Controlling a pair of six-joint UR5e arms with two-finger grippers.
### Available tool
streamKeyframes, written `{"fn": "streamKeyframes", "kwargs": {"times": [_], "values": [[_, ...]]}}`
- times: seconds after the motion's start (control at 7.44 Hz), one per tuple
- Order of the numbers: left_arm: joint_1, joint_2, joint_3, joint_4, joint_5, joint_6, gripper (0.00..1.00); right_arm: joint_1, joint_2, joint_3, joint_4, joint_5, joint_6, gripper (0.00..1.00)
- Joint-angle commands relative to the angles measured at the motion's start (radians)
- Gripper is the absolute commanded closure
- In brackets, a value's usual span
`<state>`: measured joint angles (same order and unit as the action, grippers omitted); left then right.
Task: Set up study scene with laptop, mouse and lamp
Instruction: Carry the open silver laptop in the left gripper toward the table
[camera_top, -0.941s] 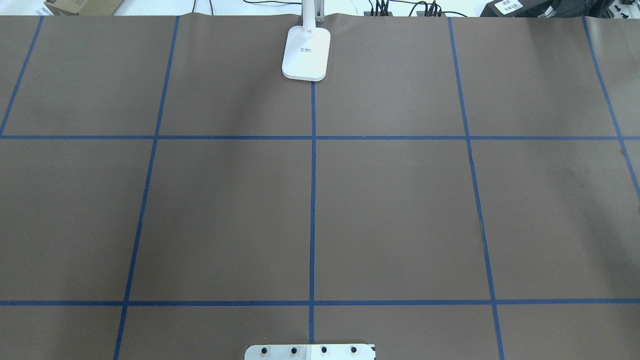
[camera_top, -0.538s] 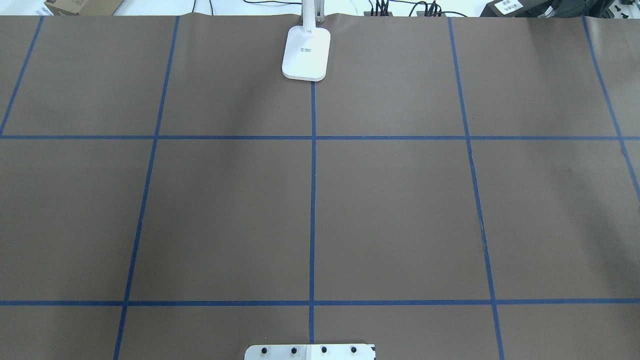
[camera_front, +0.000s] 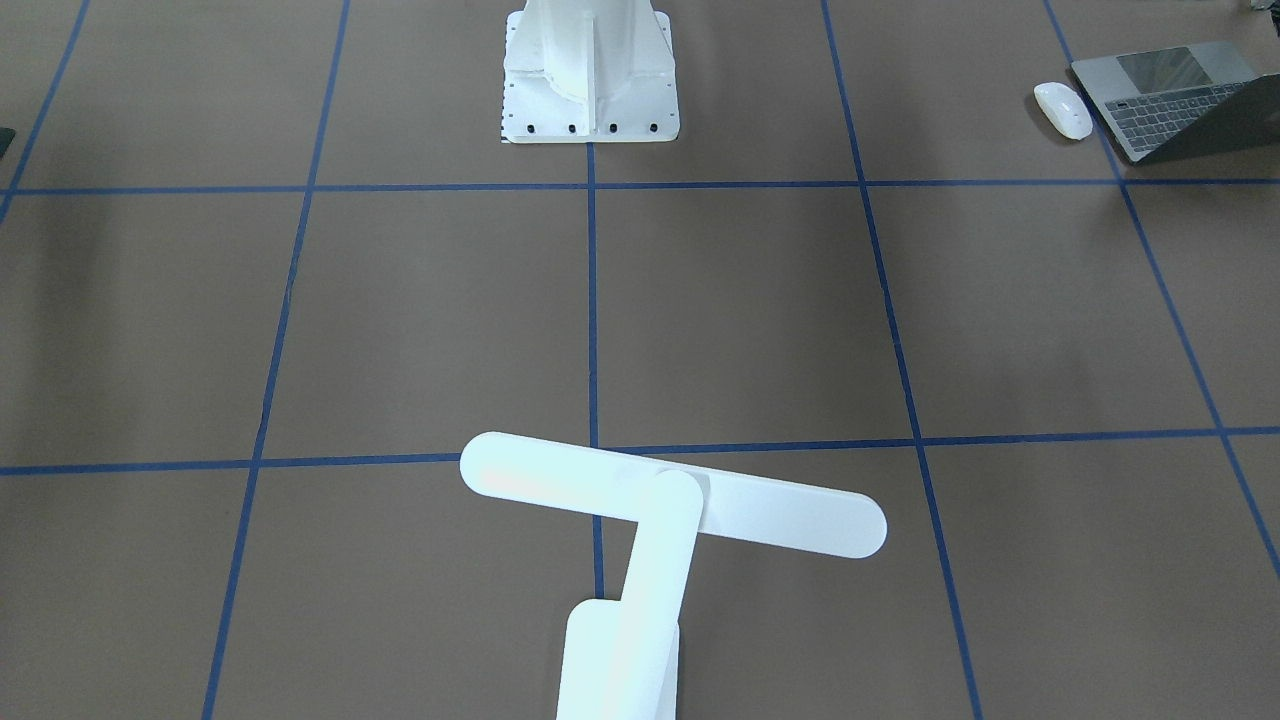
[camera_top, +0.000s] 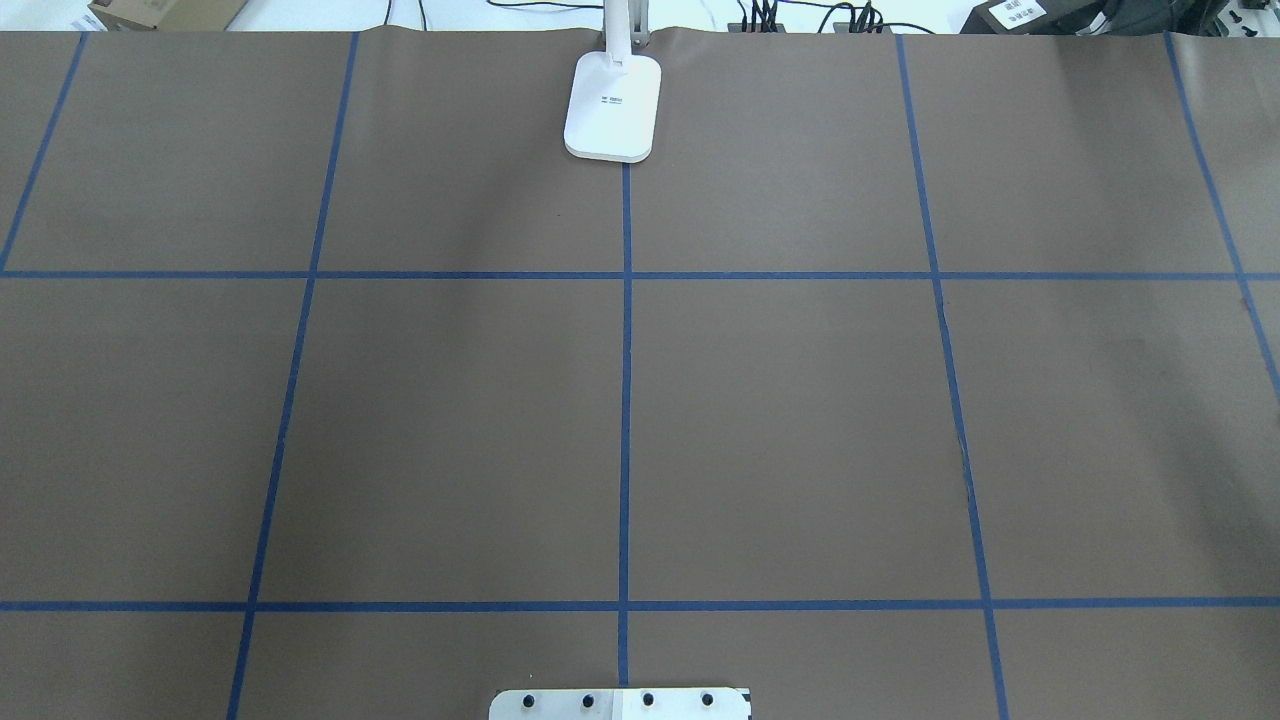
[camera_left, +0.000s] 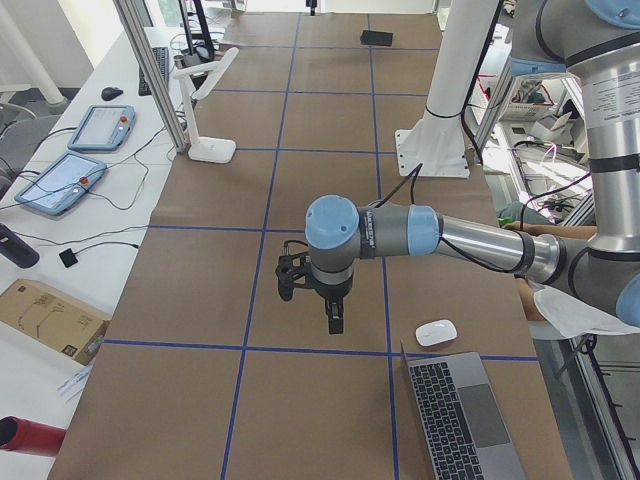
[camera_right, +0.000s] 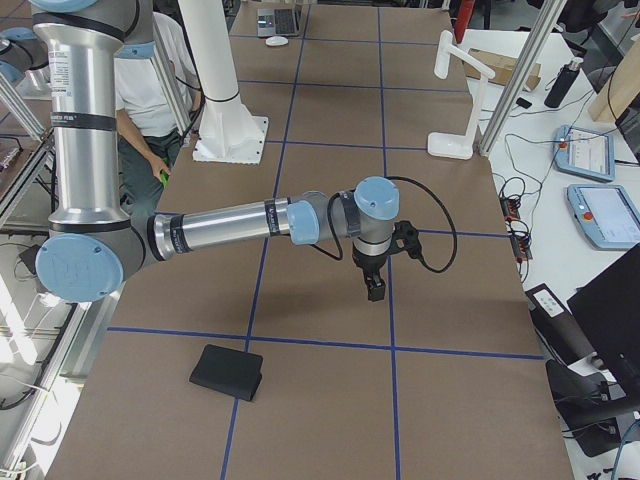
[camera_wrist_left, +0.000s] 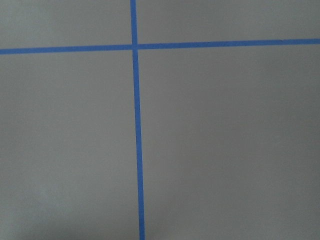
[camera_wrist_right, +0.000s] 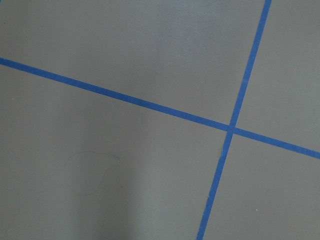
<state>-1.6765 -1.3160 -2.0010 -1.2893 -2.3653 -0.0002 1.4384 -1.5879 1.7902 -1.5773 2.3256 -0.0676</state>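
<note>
lamp (camera_top: 612, 105) unmoved since before; left gripper (camera_left: 335, 322), right gripper (camera_right: 374, 290) above table (camera_top: 800, 400), cannot tell if open.

Six cameras around one bench (camera_top: 450, 420).
Overhead looks forward and down from behind the robot; the front view faces it steeply, both sharing the lamp (camera_top: 612, 105) and pedestal (camera_front: 590, 70). Side views look along the bench from either end; wrist cameras sit close above it.
</note>
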Motion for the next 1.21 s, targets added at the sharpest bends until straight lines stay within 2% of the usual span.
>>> {"fn": "streamKeyframes", "kwargs": {"times": [0.0,0.4,0.54,0.67,0.94,1.08], "values": [[-0.127,0.032,0.046,0.027,0.009,-0.035,0.01,-0.003,-0.004,0.001,0.006,0.012,-0.001,0.01],[-0.277,0.128,0.056,0.027,0.011,-0.319,0.01,-0.006,-0.004,0.000,0.005,0.026,0.022,0.01],[-0.305,0.171,0.059,0.025,0.012,-0.342,0.01,-0.004,-0.007,0.000,0.005,0.044,0.020,0.01],[-0.319,0.199,0.059,0.025,0.038,-0.351,0.01,-0.006,-0.029,0.005,0.006,0.057,0.020,0.01],[-0.338,0.234,0.076,0.022,0.067,-0.498,0.01,-0.007,-0.033,0.005,0.023,0.057,0.008,0.01],[-0.339,0.232,0.117,0.021,0.067,-0.501,0.01,-0.010,-0.055,-0.003,0.083,0.057,0.017,0.01]]}}
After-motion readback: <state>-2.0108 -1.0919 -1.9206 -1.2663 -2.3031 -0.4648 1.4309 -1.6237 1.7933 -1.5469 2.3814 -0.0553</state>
